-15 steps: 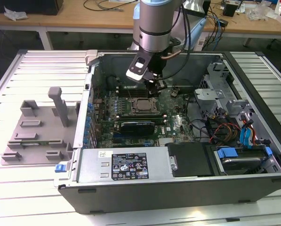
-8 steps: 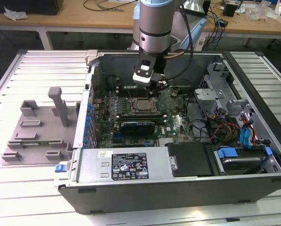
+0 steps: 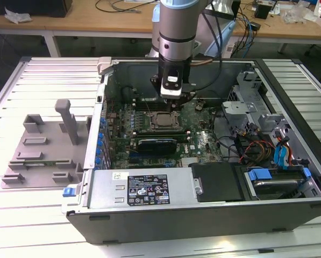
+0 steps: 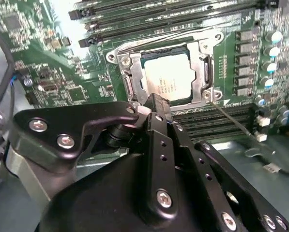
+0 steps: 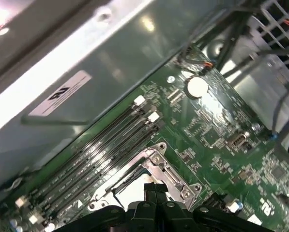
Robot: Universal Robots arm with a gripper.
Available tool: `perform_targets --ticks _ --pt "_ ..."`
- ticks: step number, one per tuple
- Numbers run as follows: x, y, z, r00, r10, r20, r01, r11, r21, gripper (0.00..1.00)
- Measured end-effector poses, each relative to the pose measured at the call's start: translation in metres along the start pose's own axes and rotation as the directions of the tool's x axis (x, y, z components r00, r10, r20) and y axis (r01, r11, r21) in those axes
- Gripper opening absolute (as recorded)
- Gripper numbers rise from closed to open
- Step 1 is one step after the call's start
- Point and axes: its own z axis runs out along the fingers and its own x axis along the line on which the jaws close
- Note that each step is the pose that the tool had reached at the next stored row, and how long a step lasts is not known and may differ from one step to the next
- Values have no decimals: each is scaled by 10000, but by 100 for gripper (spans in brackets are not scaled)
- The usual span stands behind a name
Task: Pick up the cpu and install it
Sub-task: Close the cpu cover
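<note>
Two stickers: a black-and-white label [image 3: 148, 189] sits on the grey box [image 3: 104, 189] at the near edge of the computer case [image 3: 176, 224]. A white sticker [image 5: 59, 94] is on the inner case wall in the first wrist view. Both carry print, but it's way too small to make out.
Chip print: there's faint lettering on the shiny lid, and I can't read that either.
Cpu: the cpu [image 4: 167, 77] lies flat in its socket on the green board [image 4: 47, 63], with the metal frame [image 4: 205, 72] closed in all round it. In the exterior view the cpu [image 3: 163, 120] is mid-board, right under the arm.
Hand: the hand [image 4: 154, 100] has its fingers together with nothing clamped between them. The tips hang just beside the edge of the frame, and I can't tell if they actually touch it.
Hand, other views: it's just above the socket in the exterior view [image 3: 177, 98] and at the frame's edge in the first wrist view [image 5: 156, 189].
Memory slots: long black slots [image 4: 149, 12] run alongside the socket.
Coin battery: a round silver battery [image 5: 197, 86] sits on the board, well apart from the socket.
Fixture: a grey plastic fixture [image 3: 42, 153] sits on the slatted tabletop [image 3: 31, 220]. It's to the exterior view's left of the case, well apart from the hand.
</note>
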Motion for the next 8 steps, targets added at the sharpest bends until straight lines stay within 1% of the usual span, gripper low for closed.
perform_targets --ticks 2,4,6,7,8 --pt "0 0 2 9988 -496 -17 496 9988 -7 11" --pt "0 0 4 9935 -1137 -38 1137 9935 -16 11" --pt "0 0 6 9876 -1567 -52 1567 9876 -24 11" --pt "0 0 8 9793 -2023 -66 2023 9793 -31 11" --pt "0 0 9 9723 -2337 -76 2337 9723 -37 11"
